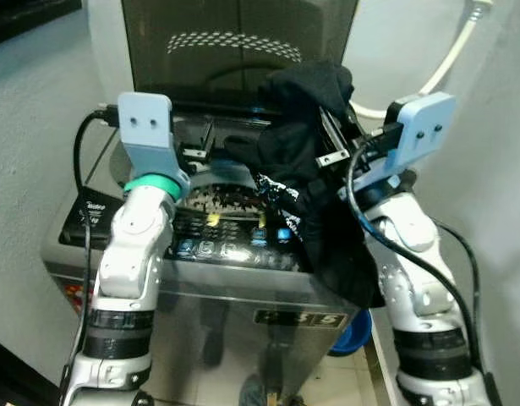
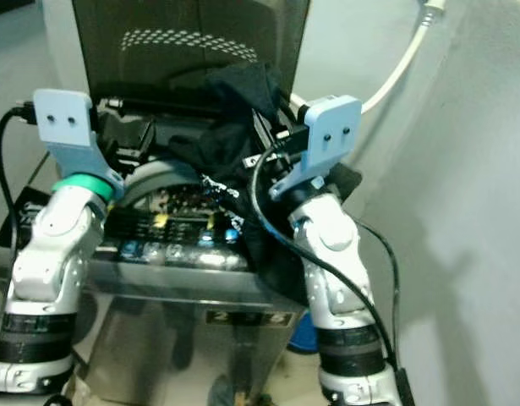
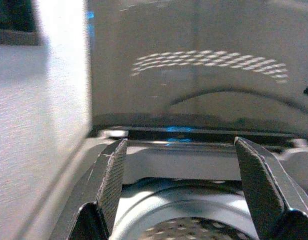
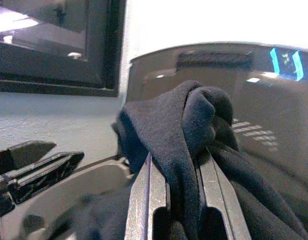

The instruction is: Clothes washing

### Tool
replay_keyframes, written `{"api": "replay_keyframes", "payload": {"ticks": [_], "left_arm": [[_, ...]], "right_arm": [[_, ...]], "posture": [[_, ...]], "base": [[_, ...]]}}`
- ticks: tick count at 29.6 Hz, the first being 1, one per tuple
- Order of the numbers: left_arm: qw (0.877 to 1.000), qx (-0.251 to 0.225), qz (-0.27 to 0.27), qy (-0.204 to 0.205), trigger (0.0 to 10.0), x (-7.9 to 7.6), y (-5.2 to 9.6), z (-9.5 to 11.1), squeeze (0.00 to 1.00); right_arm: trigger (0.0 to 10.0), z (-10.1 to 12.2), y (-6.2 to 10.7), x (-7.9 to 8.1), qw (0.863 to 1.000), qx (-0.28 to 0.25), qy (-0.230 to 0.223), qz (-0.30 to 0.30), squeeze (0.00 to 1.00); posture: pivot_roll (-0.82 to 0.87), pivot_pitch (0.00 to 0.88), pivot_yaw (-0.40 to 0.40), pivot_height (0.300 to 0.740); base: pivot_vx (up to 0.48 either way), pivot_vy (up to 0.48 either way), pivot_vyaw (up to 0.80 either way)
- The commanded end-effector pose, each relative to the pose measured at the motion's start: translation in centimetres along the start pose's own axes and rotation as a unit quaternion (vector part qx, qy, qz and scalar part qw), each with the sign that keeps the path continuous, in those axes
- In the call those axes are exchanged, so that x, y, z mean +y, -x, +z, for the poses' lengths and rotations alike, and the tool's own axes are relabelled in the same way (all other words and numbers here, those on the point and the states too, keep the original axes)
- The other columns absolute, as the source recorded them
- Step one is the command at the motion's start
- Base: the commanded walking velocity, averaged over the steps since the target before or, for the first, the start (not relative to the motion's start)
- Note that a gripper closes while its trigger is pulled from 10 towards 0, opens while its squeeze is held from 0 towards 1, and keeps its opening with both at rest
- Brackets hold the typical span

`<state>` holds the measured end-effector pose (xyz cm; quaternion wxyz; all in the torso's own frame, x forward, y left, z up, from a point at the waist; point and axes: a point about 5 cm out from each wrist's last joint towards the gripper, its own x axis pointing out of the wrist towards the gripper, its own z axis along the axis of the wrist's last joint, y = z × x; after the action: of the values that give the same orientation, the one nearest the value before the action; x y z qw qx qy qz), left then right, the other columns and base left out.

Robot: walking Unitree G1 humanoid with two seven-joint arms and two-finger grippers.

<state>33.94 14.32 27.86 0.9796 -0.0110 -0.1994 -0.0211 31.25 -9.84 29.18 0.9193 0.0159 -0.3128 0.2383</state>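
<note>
Right end effector (image 4: 176, 185) pinches dark garment (image 1: 314, 144) above washer drum (image 3: 194, 230); left end effector (image 3: 181, 175) spread.

Walls: a pale, plain wall (image 1: 23, 110) stands on the left, another pale wall (image 1: 505, 152) on the right, both at the sides of the scene.
Hose: a white hose (image 1: 450, 59) runs along the right wall, curving upward to the top edge.
Window: a dark frame (image 4: 53, 80) is set in the white wall (it shows in the right wrist view); what is behind the glass I cannot tell.
Floor: light tiles (image 1: 348, 376) show low in the picture, with a blue round thing (image 1: 354, 331) lying on them near the right wall.
Light: bright, cool light falls on the walls; a soft shadow lies on the right wall (image 2: 462, 254).
</note>
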Motion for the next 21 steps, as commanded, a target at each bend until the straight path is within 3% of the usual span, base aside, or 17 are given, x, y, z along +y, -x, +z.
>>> {"api": "replay_keyframes", "payload": {"ticks": [1, 17, 21], "left_arm": [[1.0, 0.011, 0.003, 0.001, 10.0, -0.1, 0.1, -0.5, 0.0], [1.0, 0.019, 0.002, -0.001, 10.0, -0.1, 0.0, -0.8, 0.0], [1.0, 0.022, -0.007, 0.0, 10.0, -0.4, -0.1, -0.9, 0.0]], "right_arm": [[10.0, 0.3, 0.0, -0.2, 1.0, -0.009, 0.0, -0.003, 0.0], [10.0, 0.1, 0.0, -0.2, 1.0, -0.006, 0.003, -0.006, 0.0], [10.0, 0.3, -1.1, -0.6, 0.999, -0.011, 0.039, -0.022, 0.0]], "posture": [[0.1, 0.009, -0.011, 0.74], [0.09, 0.01, -0.009, 0.74], [0.09, 0.015, -0.004, 0.74]], "base": [[0.0, 0.0, 0.0], [0.0, 0.0, 0.0], [0.0, 0.0, 0.0]]}}
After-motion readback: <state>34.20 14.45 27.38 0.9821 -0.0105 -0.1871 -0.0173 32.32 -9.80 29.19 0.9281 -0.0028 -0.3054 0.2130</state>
